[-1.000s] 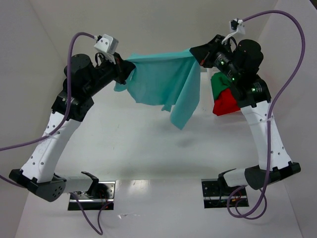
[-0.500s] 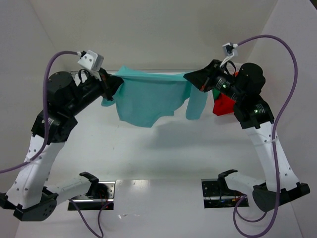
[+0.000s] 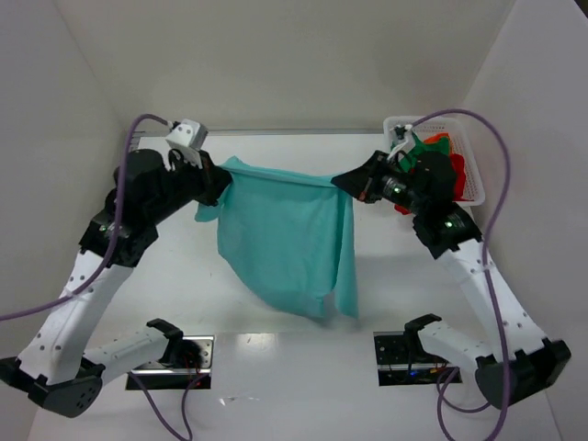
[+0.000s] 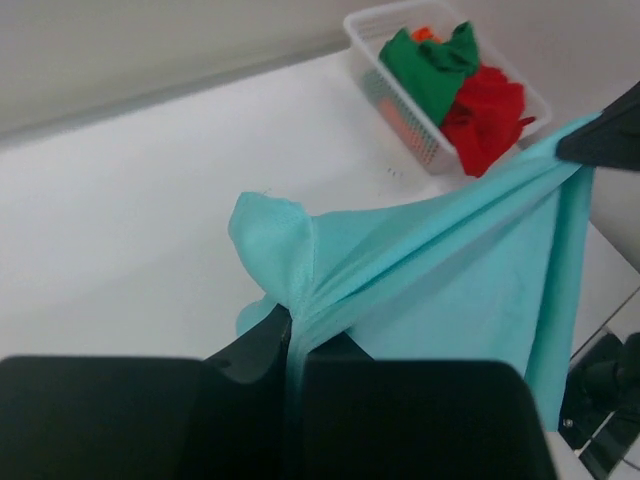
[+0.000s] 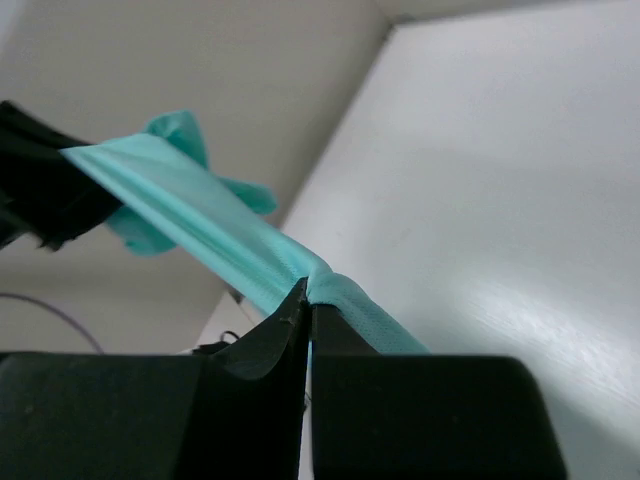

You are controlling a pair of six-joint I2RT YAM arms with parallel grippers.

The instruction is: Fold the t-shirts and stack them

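Observation:
A teal t-shirt hangs stretched between my two grippers above the table, its lower end touching the table near the front. My left gripper is shut on its left top corner, and the cloth is pinched between the jaws. My right gripper is shut on the right top corner, with the cloth running taut from the jaws toward the left arm. Green and red t-shirts lie in the basket, with a bit of orange behind.
A white lattice basket stands at the back right against the wall, behind the right arm. Walls close in the table at left, back and right. The arm bases sit at the near edge.
Both arms have come down and forward with the teal shirt. It hung stretched and high before; it now hangs spread, its hem reaching the table. The basket has come into view.

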